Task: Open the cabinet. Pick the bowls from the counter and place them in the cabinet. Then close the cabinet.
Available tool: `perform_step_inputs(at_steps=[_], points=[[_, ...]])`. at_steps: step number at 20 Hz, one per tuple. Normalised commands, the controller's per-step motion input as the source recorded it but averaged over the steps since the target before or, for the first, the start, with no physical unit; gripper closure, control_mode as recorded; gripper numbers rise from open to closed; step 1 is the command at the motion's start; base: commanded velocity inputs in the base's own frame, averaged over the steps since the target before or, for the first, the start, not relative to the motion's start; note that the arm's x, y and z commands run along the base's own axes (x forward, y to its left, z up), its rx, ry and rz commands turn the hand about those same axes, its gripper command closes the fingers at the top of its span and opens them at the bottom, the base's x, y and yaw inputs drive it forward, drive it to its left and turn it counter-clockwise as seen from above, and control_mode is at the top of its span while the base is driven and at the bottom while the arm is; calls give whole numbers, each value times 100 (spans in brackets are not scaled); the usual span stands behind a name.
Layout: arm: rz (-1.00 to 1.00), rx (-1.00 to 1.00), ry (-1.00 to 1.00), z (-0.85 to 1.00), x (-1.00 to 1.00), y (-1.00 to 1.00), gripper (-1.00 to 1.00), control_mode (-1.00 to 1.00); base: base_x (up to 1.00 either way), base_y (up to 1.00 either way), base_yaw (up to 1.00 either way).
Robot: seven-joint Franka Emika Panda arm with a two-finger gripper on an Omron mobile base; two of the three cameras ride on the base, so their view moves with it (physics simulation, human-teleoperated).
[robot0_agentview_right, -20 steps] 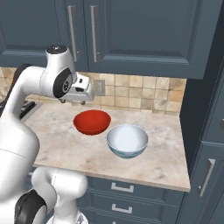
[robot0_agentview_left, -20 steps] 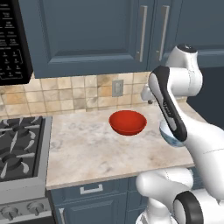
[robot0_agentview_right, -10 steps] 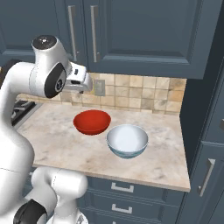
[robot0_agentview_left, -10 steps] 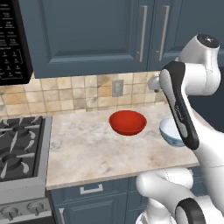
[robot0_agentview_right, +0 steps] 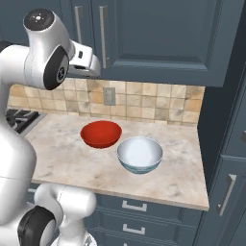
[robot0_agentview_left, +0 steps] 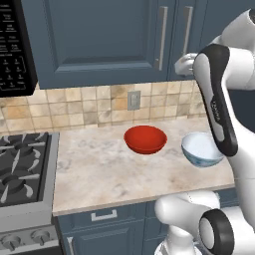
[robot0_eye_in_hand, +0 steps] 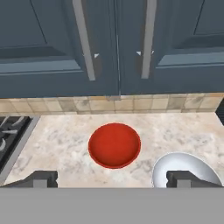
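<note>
Facing cabinet (robot0_eye_in_hand: 114,48), hand (robot0_eye_in_hand: 111,178) spread

the arm has been raised over the last second: the gripper (robot0_agentview_right: 93,65), earlier level with the tiled backsplash (robot0_agentview_right: 144,101) just above the counter (robot0_agentview_right: 182,168), is now held up in front of the lower edge of the cabinet (robot0_agentview_right: 158,38), near the bottom of its silver handles (robot0_agentview_right: 103,36). the jaws have been spread slightly further and are wide apart. the white bowl (robot0_agentview_left: 201,149), earlier largely hidden behind the forearm in the left base view, is now uncovered there, right of the red bowl (robot0_agentview_left: 145,139).
</note>
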Motion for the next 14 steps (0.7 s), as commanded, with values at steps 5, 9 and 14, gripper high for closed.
perform_step_inputs(at_steps=[5,9,14], points=[[-2,0,-32,18,0,-7,-100,-100,0,0,0],[-4,0,-35,0,1,-1,-100,-100,0,0,0],[-4,1,-15,0,19,-13,-100,-100,0,0,0]])
